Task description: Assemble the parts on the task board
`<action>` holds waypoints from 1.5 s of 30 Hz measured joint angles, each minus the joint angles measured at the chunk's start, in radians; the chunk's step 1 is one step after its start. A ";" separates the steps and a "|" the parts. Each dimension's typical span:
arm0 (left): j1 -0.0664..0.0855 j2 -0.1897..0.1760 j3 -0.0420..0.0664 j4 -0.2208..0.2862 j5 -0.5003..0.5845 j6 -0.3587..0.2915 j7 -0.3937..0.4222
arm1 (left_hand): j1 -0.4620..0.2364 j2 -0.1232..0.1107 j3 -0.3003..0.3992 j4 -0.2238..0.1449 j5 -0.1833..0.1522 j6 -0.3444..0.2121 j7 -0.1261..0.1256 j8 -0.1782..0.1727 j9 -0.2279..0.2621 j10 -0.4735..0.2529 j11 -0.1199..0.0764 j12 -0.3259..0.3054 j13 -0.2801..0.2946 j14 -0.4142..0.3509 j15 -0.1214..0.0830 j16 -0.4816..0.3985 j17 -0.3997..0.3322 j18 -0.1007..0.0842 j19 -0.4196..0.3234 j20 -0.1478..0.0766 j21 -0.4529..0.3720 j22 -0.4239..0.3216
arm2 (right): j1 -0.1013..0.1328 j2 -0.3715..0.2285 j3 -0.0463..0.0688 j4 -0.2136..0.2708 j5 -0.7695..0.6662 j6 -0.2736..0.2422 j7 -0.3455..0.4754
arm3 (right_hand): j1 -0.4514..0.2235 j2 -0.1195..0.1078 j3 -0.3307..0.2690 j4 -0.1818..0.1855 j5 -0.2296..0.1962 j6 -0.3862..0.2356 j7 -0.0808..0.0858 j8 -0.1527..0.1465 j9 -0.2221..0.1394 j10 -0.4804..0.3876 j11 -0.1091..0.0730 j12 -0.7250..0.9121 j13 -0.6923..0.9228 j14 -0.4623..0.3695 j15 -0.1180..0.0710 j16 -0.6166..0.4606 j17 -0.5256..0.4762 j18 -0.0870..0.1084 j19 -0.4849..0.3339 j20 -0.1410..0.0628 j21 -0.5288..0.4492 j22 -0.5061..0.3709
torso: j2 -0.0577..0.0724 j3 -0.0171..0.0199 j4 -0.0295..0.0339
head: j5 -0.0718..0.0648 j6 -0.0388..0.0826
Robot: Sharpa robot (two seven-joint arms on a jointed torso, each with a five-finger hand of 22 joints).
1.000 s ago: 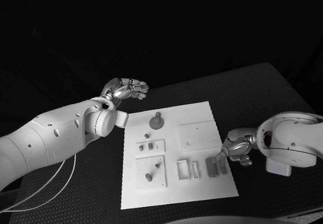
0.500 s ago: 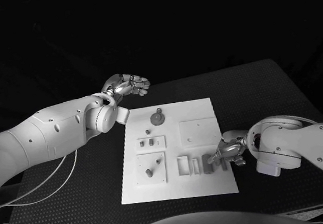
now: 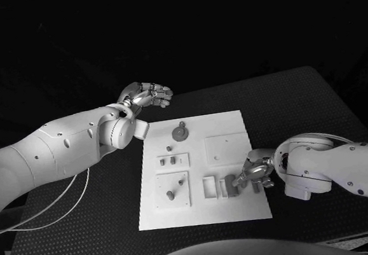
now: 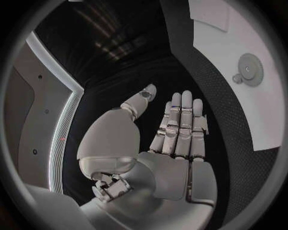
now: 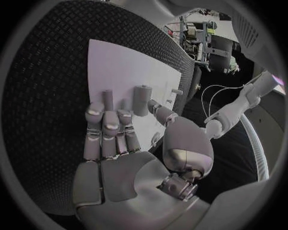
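Observation:
The white task board (image 3: 236, 205) lies in the middle of the black table. On it are a round gear (image 3: 180, 133), two small pieces (image 3: 166, 162) and a peg (image 3: 170, 195). A dark upright part (image 3: 240, 182) stands near its right edge. My right hand (image 3: 256, 174) hovers at that edge with straight fingers. Its thumb (image 5: 158, 110) and a fingertip (image 5: 125, 115) flank the upright part (image 5: 141, 99), and no grip shows. My left hand (image 3: 147, 96) hangs raised beyond the board's far left corner, with straight fingers (image 4: 180, 124) and nothing in it.
A square raised plate (image 3: 226, 148) and pale slotted blocks (image 3: 210, 188) also sit on the board. A second peg (image 5: 108, 98) stands by my right fingertips. The gear (image 4: 251, 70) lies on the board (image 4: 223, 33) to the right of my left hand. The table's right edge (image 3: 344, 111) is near.
My right hand has moved slightly left and down at the board's right edge, by the dark upright part. My left hand has stayed raised in about the same place.

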 measured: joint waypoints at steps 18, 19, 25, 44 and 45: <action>0.000 0.001 0.000 0.001 0.000 0.002 -0.003 | 0.000 0.000 -0.003 0.003 0.000 0.000 0.000 0.000 0.000 0.000 0.000 0.000 0.000 0.000 0.000 0.000 0.002 0.000 0.000 0.000 -0.004 0.001 | -0.010 0.052 0.003 -0.035 0.000 -0.016 0.005 | -0.052 -0.042 -0.027 -0.012 0.000 -0.027 0.019 -0.019 0.003 -0.014 0.015 -0.015 0.015 -0.009 0.012 -0.018 0.009 -0.001 -0.012 0.005 -0.002 0.000 | 0.001 -0.0005 0.0014 | 0.004 0.001; 0.000 0.001 0.000 0.001 0.000 0.002 -0.003 | 0.000 0.000 -0.003 0.003 0.000 0.000 0.000 0.000 0.000 0.000 0.000 0.000 0.000 0.000 0.000 0.000 0.002 0.000 0.000 0.000 -0.004 0.001 | -0.011 0.054 0.003 -0.036 0.000 -0.016 0.005 | -0.052 -0.041 -0.029 -0.014 0.000 -0.028 0.020 -0.020 0.003 -0.013 0.016 -0.015 0.016 -0.009 0.012 -0.018 0.010 -0.001 -0.012 0.005 -0.002 0.000 | 0.001 -0.0003 0.0013 | 0.004 0.000; 0.000 0.000 0.000 0.002 0.000 0.002 -0.004 | 0.000 0.000 -0.003 0.003 0.000 0.000 0.000 0.000 0.000 0.000 0.000 0.000 0.000 0.000 0.000 0.000 0.003 0.000 0.000 0.000 -0.004 0.002 | -0.013 0.062 0.003 -0.043 0.000 -0.015 0.008 | -0.022 -0.011 -0.022 -0.039 0.000 -0.027 0.019 -0.020 0.003 -0.013 0.016 -0.015 0.023 -0.009 0.012 -0.018 0.017 -0.002 -0.013 0.006 -0.002 0.000 | 0.001 0.0001 0.0007 | 0.007 -0.004; 0.000 0.000 0.000 0.004 0.000 0.002 -0.006 | 0.000 0.000 -0.003 0.003 0.000 0.000 0.000 0.000 0.000 0.000 0.000 0.000 0.000 0.000 0.000 -0.004 0.004 0.000 0.000 0.000 -0.004 0.002 | -0.018 0.062 0.000 -0.043 -0.009 -0.043 0.018 | 0.084 0.052 0.037 -0.161 -0.009 0.036 0.003 -0.007 0.009 0.011 0.000 -0.027 0.039 0.010 0.002 -0.025 0.043 -0.007 -0.005 0.016 0.011 0.000 | 0.002 0.0010 -0.0008 | 0.010 -0.008; 0.000 0.000 0.000 0.004 0.000 0.002 -0.006 | 0.000 0.000 -0.003 0.003 0.000 0.000 0.000 0.000 0.000 0.000 0.000 0.000 0.000 0.000 0.000 -0.004 0.005 0.000 0.000 0.000 -0.004 0.002 | -0.019 0.061 0.000 -0.041 -0.008 -0.046 0.019 | 0.084 0.052 0.037 -0.161 -0.008 0.036 0.003 -0.007 0.009 0.013 -0.002 -0.030 0.040 0.013 0.002 -0.025 0.046 -0.007 -0.005 0.016 0.011 0.000 | 0.001 0.0009 -0.0012 | 0.010 -0.008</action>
